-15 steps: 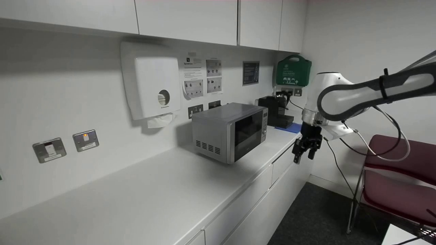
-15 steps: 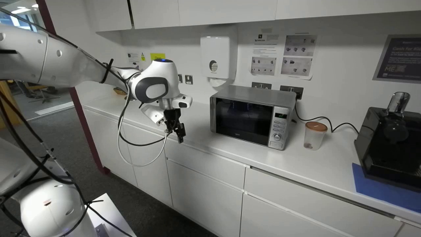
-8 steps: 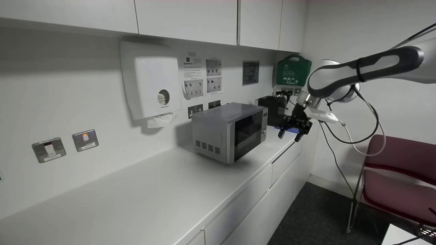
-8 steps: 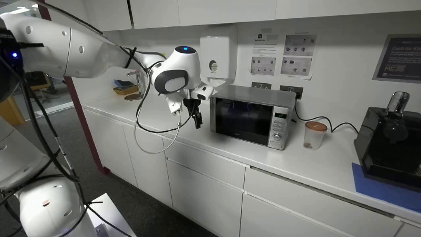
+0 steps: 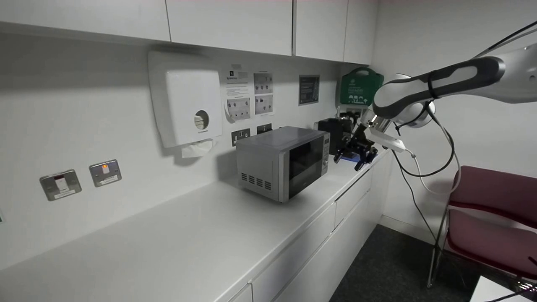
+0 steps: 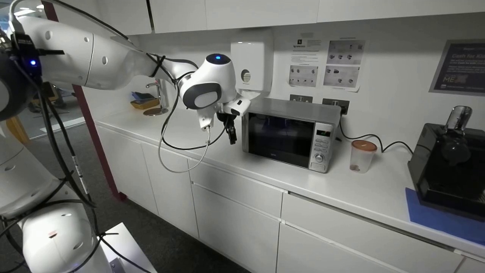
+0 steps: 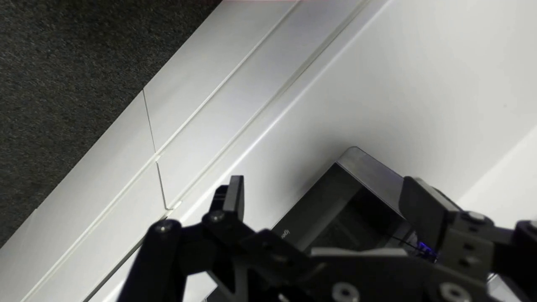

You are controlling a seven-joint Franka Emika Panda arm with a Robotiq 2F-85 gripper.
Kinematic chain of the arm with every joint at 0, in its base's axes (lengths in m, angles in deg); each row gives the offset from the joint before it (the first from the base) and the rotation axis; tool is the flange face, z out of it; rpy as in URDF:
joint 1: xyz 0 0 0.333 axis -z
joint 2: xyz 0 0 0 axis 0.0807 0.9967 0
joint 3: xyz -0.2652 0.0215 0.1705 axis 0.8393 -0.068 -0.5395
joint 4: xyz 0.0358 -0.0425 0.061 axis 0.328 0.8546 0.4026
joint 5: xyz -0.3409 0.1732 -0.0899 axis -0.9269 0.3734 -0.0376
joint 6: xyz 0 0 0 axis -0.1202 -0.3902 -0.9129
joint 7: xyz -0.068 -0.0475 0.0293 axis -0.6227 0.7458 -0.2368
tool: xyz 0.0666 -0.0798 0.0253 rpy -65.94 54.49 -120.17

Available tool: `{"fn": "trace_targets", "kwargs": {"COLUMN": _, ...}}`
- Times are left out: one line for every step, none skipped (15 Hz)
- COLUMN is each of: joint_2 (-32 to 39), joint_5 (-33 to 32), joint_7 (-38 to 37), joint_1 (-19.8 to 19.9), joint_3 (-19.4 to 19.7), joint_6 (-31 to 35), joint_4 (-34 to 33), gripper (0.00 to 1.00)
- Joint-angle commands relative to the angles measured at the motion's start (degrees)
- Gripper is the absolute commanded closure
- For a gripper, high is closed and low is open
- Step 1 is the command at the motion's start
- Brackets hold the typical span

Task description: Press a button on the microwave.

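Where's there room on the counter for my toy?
The counter is bare beside the microwave, vent side, below the orange-lit wall switch. It's tighter between microwave and black machine, where the orange-lidded tub stands.

The microwave (image 6: 291, 135), a grey-silver box with a dark front window (image 6: 280, 141), stands upright on the counter (image 5: 180, 235), its door (image 5: 304, 167) closed. Beside the window, the control panel (image 6: 321, 149) carries a lit green display (image 6: 323, 133), small buttons (image 6: 322, 143) and a round knob (image 6: 319, 157); slotted vents (image 5: 259, 182) mark one side wall (image 5: 259, 167).

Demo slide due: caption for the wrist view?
Open gripper in foreground, partly hiding the microwave; white counter and dark floor beyond.
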Motion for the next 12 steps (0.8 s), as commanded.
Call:
{"fn": "trace_targets", "kwargs": {"joint_2": 0.03, "joint_5": 0.09, "joint_7": 0.06, "joint_1": 0.48, "joint_3": -0.43, "joint_6": -0.15, "joint_4": -0.11, "gripper": 0.00}}
{"fn": "trace_targets", "kwargs": {"joint_2": 0.03, "joint_5": 0.10, "joint_7": 0.06, "joint_1": 0.48, "joint_3": -0.43, "joint_6": -0.15, "joint_4": -0.11, "gripper": 0.00}}
{"fn": "trace_targets", "kwargs": {"joint_2": 0.03, "joint_5": 0.10, "joint_7": 0.06, "joint_1": 0.48, "joint_3": -0.43, "joint_6": -0.15, "joint_4": -0.11, "gripper": 0.00}}
{"fn": "trace_targets", "kwargs": {"joint_2": 0.03, "joint_5": 0.10, "joint_7": 0.06, "joint_1": 0.48, "joint_3": -0.42, "joint_6": -0.15, "joint_4": -0.11, "gripper": 0.00}}
{"fn": "trace_targets", "kwargs": {"joint_2": 0.03, "joint_5": 0.10, "joint_7": 0.06, "joint_1": 0.48, "joint_3": -0.42, "joint_6": -0.15, "joint_4": -0.12, "gripper": 0.00}}
{"fn": "trace_targets", "kwargs": {"joint_2": 0.70, "joint_5": 2.50, "joint_7": 0.22, "joint_1": 0.37, "joint_3": -0.10, "joint_6": 4.01, "joint_4": 0.01, "gripper": 0.00}}
{"fn": "trace_targets", "kwargs": {"joint_2": 1.26, "joint_5": 5.72, "joint_7": 0.05, "joint_1": 0.21, "joint_3": 0.35, "joint_6": 7.92, "joint_4": 0.00, "gripper": 0.00}}
{"fn": "trace_targets", "kwargs": {"joint_2": 2.79, "joint_5": 8.06, "joint_7": 0.18, "joint_1": 0.43, "joint_3": 1.21, "joint_6": 8.36, "joint_4": -1.93, "gripper": 0.00}}
{"fn": "trace_targets", "kwargs": {"joint_2": 3.77, "joint_5": 10.67, "joint_7": 0.30, "joint_1": 0.52, "joint_3": 1.84, "joint_6": 9.87, "joint_4": -2.95, "gripper": 0.00}}
{"fn": "trace_targets", "kwargs": {"joint_2": 5.15, "joint_5": 13.11, "joint_7": 0.77, "joint_1": 0.87, "joint_3": 2.85, "joint_6": 10.80, "joint_4": -4.66, "gripper": 0.00}}
{"fn": "trace_targets", "kwargs": {"joint_2": 6.43, "joint_5": 15.25, "joint_7": 0.49, "joint_1": 1.28, "joint_3": 3.64, "joint_6": 11.70, "joint_4": -6.05, "gripper": 0.00}}
{"fn": "trace_targets", "kwargs": {"joint_2": 7.72, "joint_5": 17.49, "joint_7": 0.36, "joint_1": 1.83, "joint_3": 4.41, "joint_6": 12.33, "joint_4": -7.65, "gripper": 0.00}}
